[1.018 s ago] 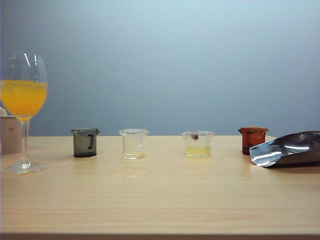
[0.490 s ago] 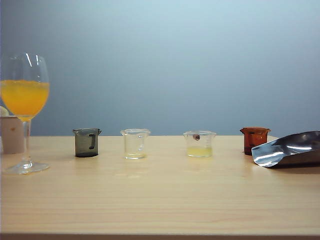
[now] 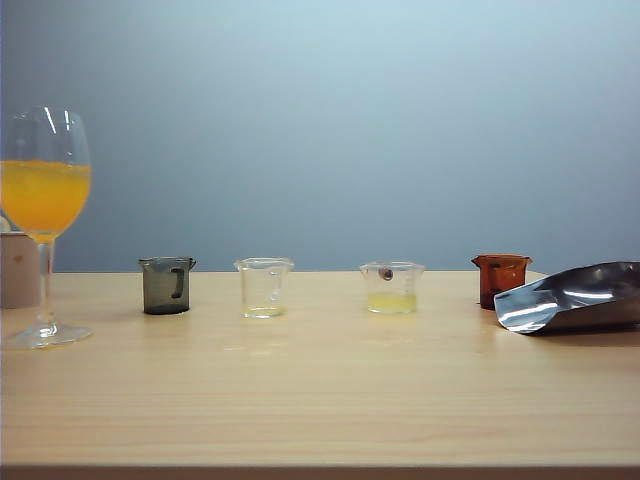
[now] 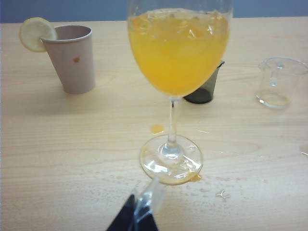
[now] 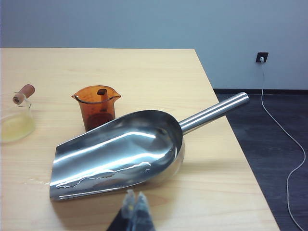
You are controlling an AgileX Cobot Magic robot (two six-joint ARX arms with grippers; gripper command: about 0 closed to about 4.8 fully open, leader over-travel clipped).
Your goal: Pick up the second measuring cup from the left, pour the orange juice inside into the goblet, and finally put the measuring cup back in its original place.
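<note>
Tall clear stemmed goblet at 9 o'clock on pale wooden surface, bowl full of bright orange juice. Small clear beaker-shaped measuring cup near centre – upright, nearly drained. Left pincer before goblet foot, right pincer near steel scoop – both pressed together, pinching nothing.

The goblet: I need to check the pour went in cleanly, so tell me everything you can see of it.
The goblet is a tall clear stemmed glass, upright at the table's left end. Its round bowl holds opaque orange juice with ice-like lumps, to roughly two thirds. A thin stem meets a flat round foot, wet with orange drops beside it. Nothing grips it; the shut left gripper hangs just before the foot.
</note>
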